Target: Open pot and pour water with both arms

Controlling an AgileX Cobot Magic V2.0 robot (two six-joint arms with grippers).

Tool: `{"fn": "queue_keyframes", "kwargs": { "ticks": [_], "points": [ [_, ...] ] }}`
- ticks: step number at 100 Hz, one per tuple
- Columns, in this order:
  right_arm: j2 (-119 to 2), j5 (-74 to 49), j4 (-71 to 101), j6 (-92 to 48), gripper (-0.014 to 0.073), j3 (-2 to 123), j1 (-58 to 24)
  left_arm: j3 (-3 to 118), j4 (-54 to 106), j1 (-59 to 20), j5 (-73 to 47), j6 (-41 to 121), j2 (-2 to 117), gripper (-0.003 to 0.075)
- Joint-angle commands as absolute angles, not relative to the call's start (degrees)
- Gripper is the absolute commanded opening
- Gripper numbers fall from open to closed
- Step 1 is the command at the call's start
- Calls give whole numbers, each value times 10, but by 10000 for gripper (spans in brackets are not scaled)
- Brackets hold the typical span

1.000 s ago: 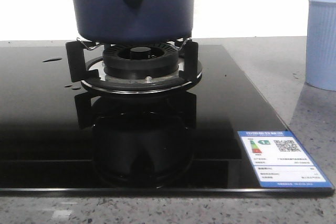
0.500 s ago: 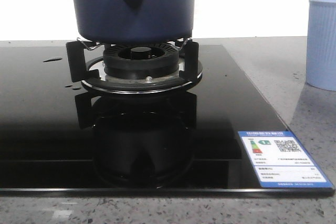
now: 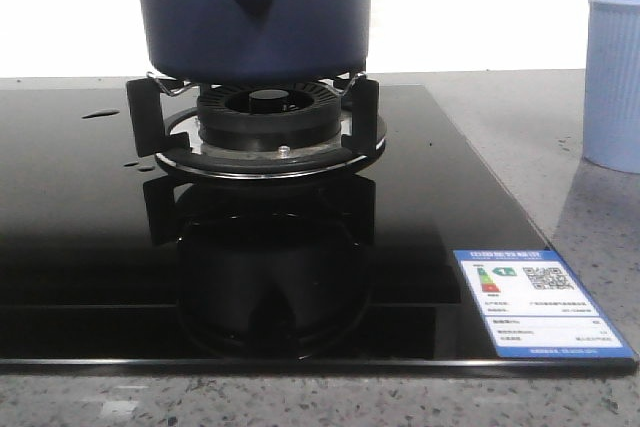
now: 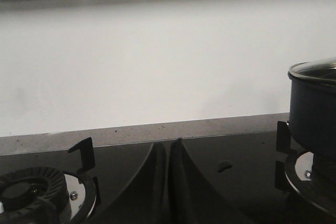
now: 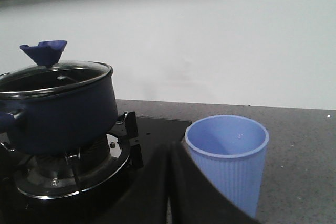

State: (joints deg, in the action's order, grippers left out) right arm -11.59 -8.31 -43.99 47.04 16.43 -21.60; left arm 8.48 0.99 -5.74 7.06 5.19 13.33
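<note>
The pot (image 3: 255, 12), lid (image 5: 55, 69) on, sits on the burner (image 3: 268, 127); both grippers (image 4: 168, 182) (image 5: 170, 182) are closed, empty.

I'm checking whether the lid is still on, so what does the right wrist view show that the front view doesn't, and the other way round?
Only the right wrist view shows the glass lid resting on the pot, its blue knob, the cup's open mouth and the shut right claw. Only the front view shows the energy label on the stove's glass top. Both show the pot on the burner and the cup beside the stove.
</note>
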Motion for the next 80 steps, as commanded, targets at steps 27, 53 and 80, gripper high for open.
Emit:
{"fn": "queue_keyframes", "kwargs": {
  "ticks": [27, 53, 80],
  "points": [
    [-120, -55, -444, 470, -74, 179, -215, -3, -3, -42, -8, 7, 15, -19],
    [-120, -55, -444, 470, -74, 179, -215, -20, 0, 1, -136, 7, -18, -19],
    [-120, -55, -444, 470, -74, 179, -215, -20, 0, 11, -164, 7, -18, -19]
  ]
}}
